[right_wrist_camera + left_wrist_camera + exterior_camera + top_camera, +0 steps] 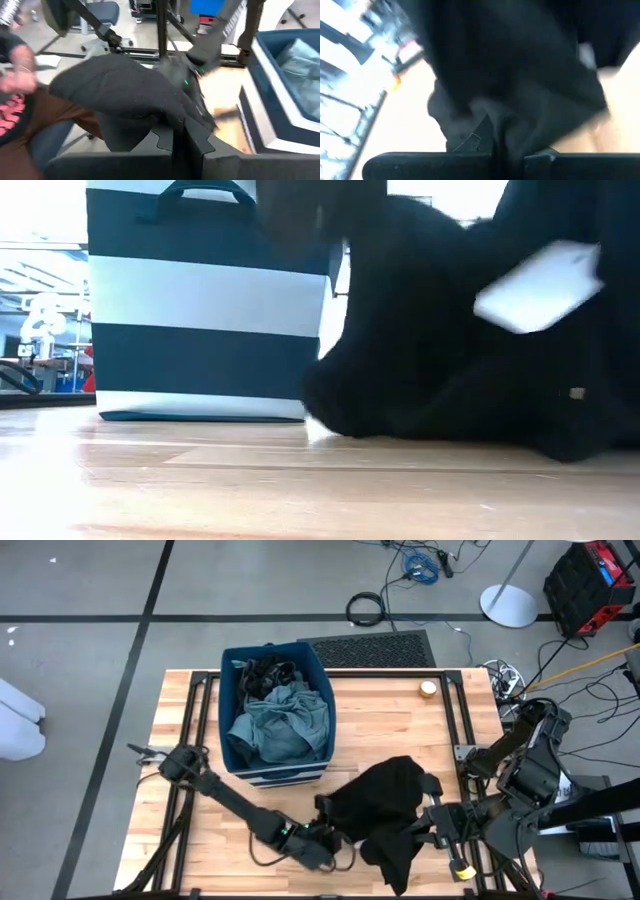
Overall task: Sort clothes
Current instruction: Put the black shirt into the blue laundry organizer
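Note:
A black garment (385,800) is bunched up near the table's front edge, right of the navy-blue bin (228,690). In the low view its lower folds (450,420) rest on the wood. My left gripper (325,832) is shut on its left side, and my right gripper (430,810) is shut on its right side. Grey-green clothes (285,725) and dark ones (265,670) lie inside the bin. My left gripper pinches a bunched fold of the black garment's left side (492,125) between its two fingers, coming slanting down from the table's left. The cloth rises away beyond the fingers. My right gripper pinches a bunch of the garment's right side (170,117) between its two fingers, from the table's right. The cloth humps up over and beyond the fingertips.
The bin with its white stripe (200,300) stands at the table's far middle. A roll of tape (428,688) lies at the far right. A person (20,115) is beyond the table in the right wrist view. Bare wood lies at the front left.

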